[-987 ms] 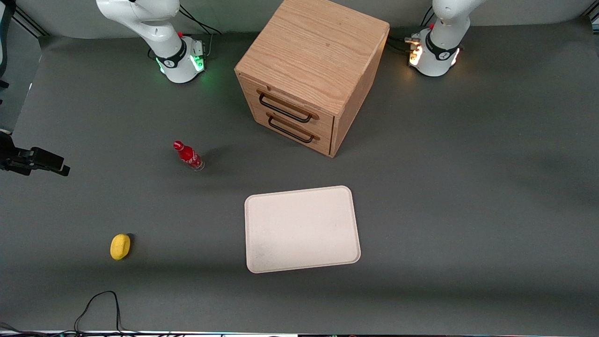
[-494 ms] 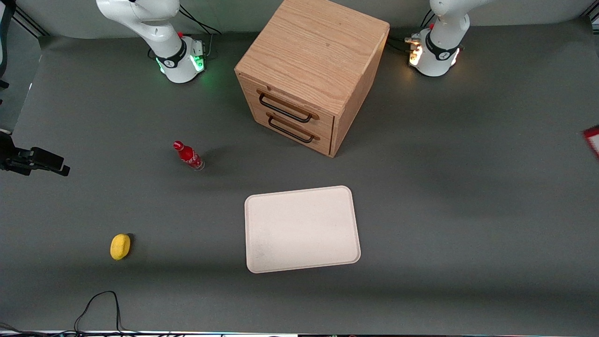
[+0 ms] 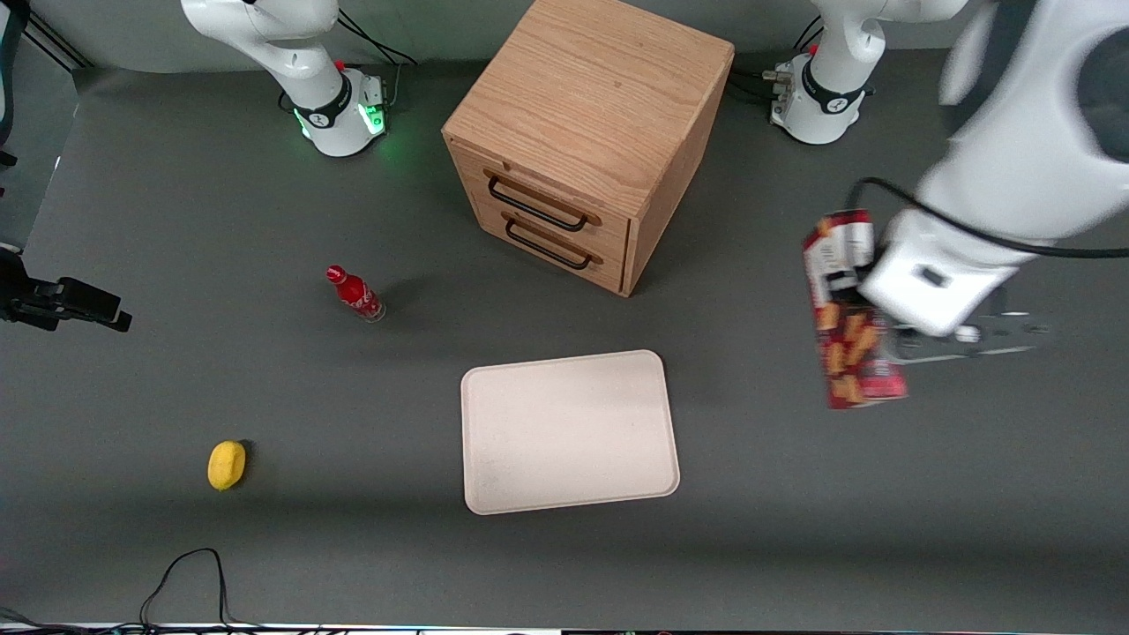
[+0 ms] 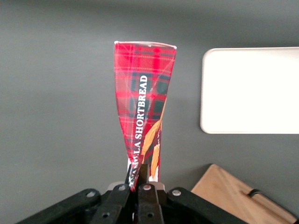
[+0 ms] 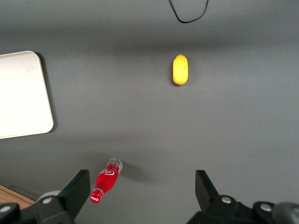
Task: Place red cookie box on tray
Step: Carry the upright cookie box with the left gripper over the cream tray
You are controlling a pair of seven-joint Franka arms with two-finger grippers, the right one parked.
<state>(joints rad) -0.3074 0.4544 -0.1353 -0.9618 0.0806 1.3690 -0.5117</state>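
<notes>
The tray [image 3: 570,432] lies bare near the drawer cabinet [image 3: 582,141], so placing is yet to come. The red cookie box [image 3: 848,310] hangs in the air toward the working arm's end, clamped in the gripper [image 4: 139,184]. Only the left wrist view shows the pinched jaws and "SHORTBREAD" lettering.

A wooden two-drawer cabinet [image 3: 586,141] stands far from the front camera. A small red soda bottle [image 3: 355,294] stands nearer, toward the parked arm's end. A yellow lemon [image 3: 227,465] lies nearer still. A black cable [image 3: 181,578] loops at the near edge.
</notes>
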